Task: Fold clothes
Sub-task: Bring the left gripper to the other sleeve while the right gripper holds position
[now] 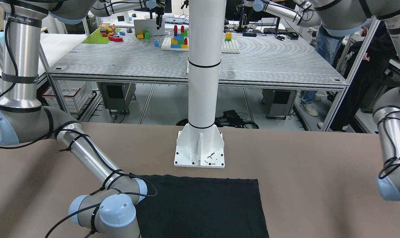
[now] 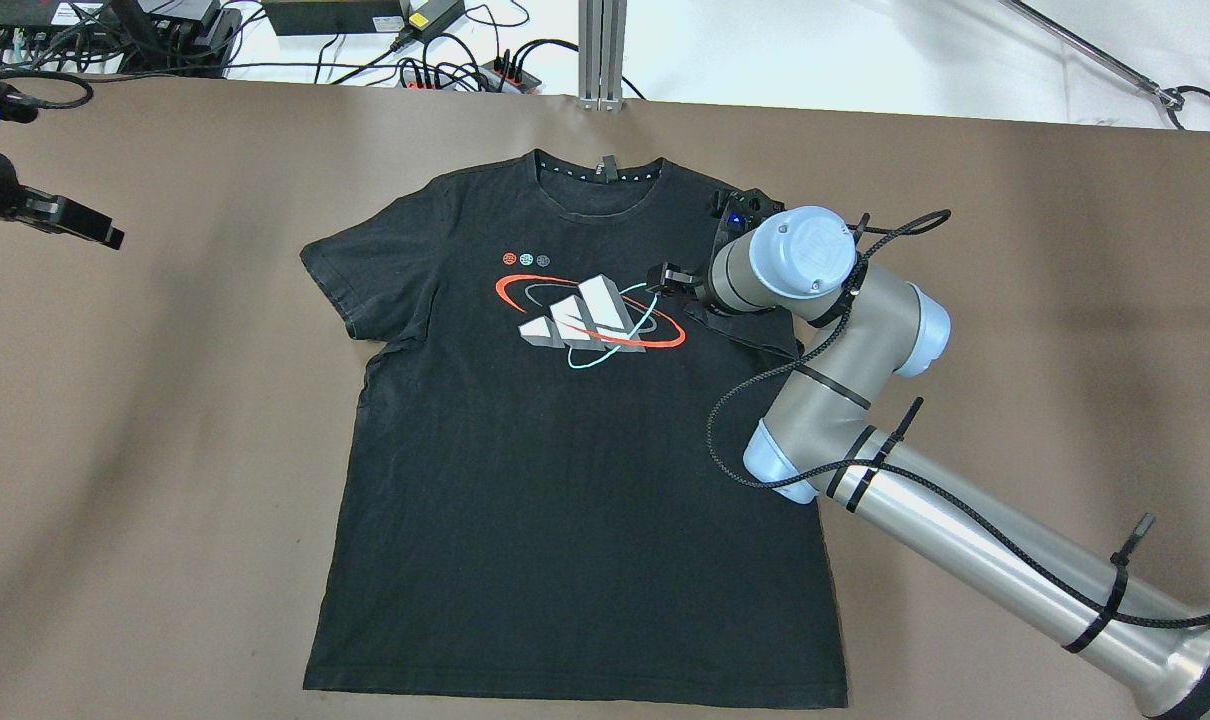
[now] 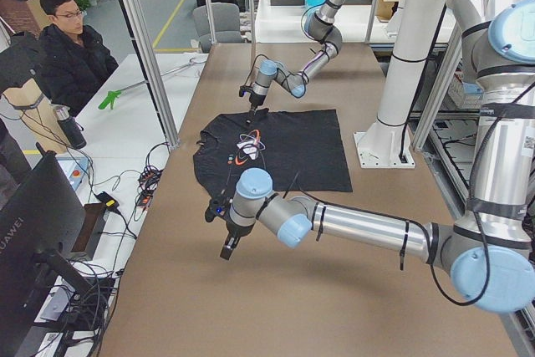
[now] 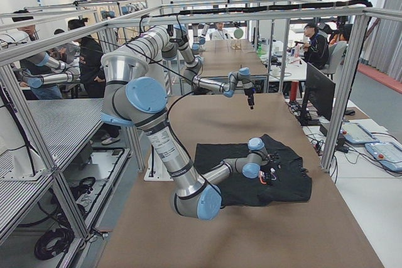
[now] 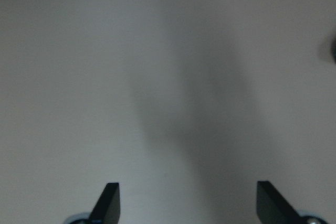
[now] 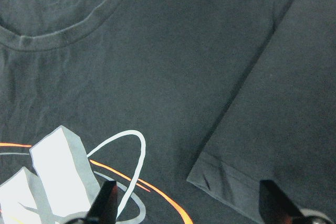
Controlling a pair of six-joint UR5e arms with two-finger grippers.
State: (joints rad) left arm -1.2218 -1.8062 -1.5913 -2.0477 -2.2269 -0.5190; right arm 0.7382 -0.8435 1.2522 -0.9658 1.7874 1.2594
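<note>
Right gripper point(image 6: 189, 205): spread, empty, above the shirt point(image 2: 575, 450) sleeve point(image 6: 273, 129).
Left gripper point(image 5: 186, 203): spread, empty, over bare surface point(image 2: 165, 450).
Shirt: flat, mid-surface, face up.
Handling: I judge it light, limp; I'd pinch a hem edge.

The black soft cloth T-shirt point(image 2: 565, 500) looks matt, its printed white-and-orange logo point(image 2: 583, 312) smooth. Under the T-shirt, the brown counter point(image 2: 165, 450) is matt. Near the T-shirt's hem, the white painted-metal pillar point(image 1: 204, 82) shines glossy.

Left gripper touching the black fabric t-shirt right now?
Apart. The overhead view shows the left gripper over the brown table, with a wide strip of tabletop between it and the black fabric t-shirt at its near sleeve.
</note>
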